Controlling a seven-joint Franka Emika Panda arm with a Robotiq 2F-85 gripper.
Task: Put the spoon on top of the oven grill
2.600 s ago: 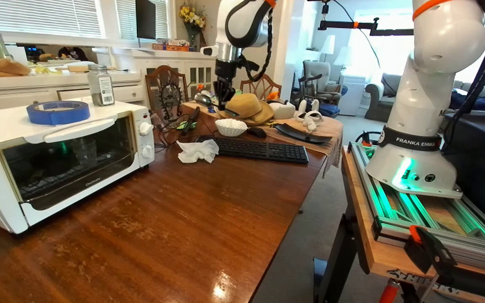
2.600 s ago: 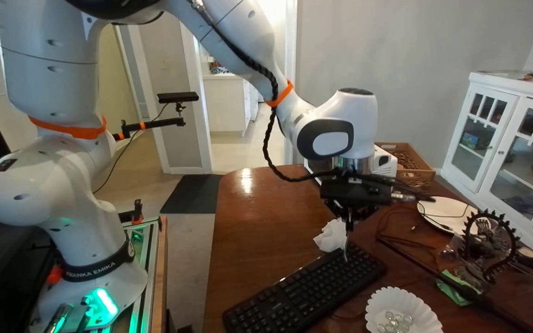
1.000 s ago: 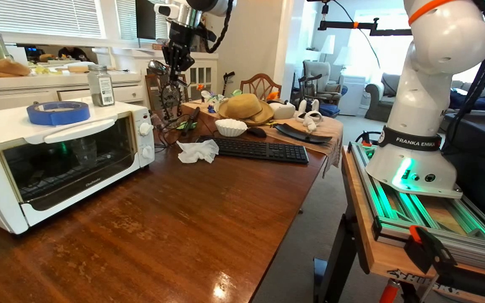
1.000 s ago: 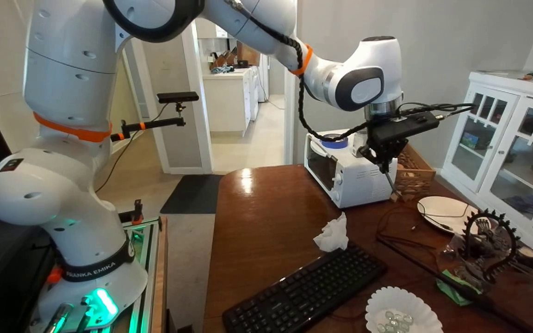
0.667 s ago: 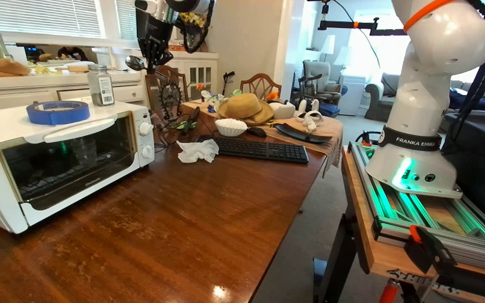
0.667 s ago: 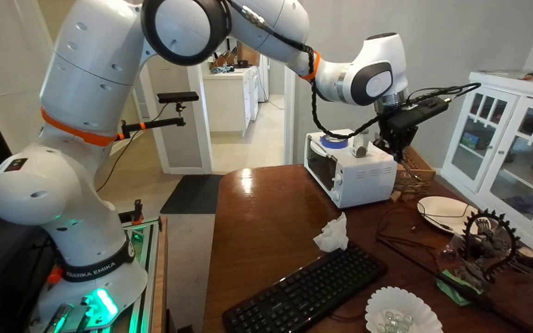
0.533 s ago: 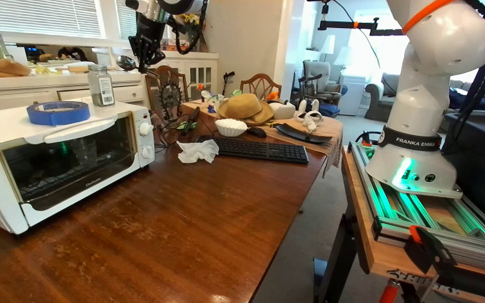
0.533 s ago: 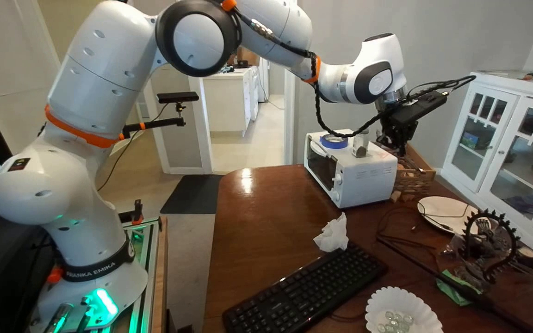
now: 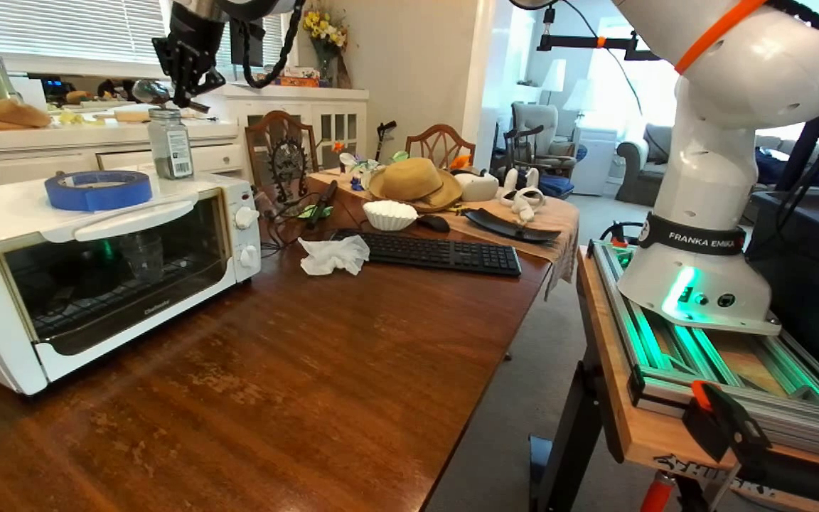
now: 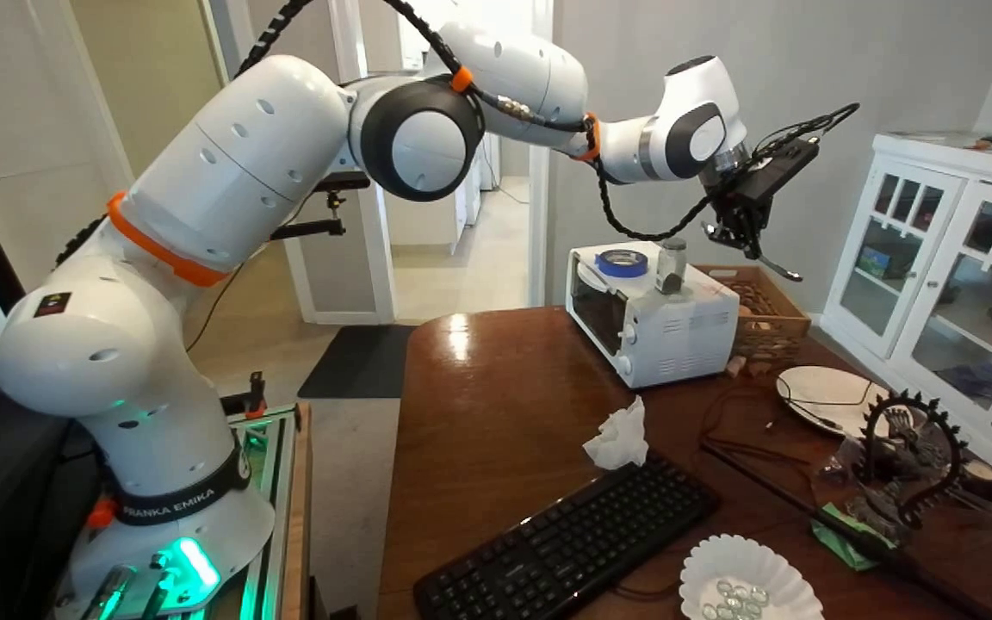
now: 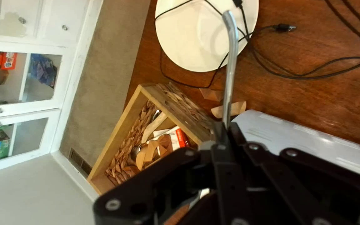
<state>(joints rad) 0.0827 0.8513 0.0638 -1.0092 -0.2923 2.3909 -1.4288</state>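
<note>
Holding spoon (image 11: 231, 65) in mid-air by handle, clamped between fingers (image 11: 220, 134), near oven grill (image 10: 685, 344). Noted blue tape roll (image 9: 100, 198) and jar (image 9: 170, 146) atop oven grill, basket (image 10: 771, 336) beside it.

Pincer (image 11: 226, 125), spoon (image 11: 230, 72) risen, nearer oven grill (image 10: 672, 331).

Both exterior views look across the table (image 9: 296, 370), sharing the oven grill (image 10: 655, 323); the wrist view faces down, close in

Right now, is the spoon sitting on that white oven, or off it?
Off: the gripper holds the spoon in the air; in an exterior view a gap shows between spoon and oven.
</note>
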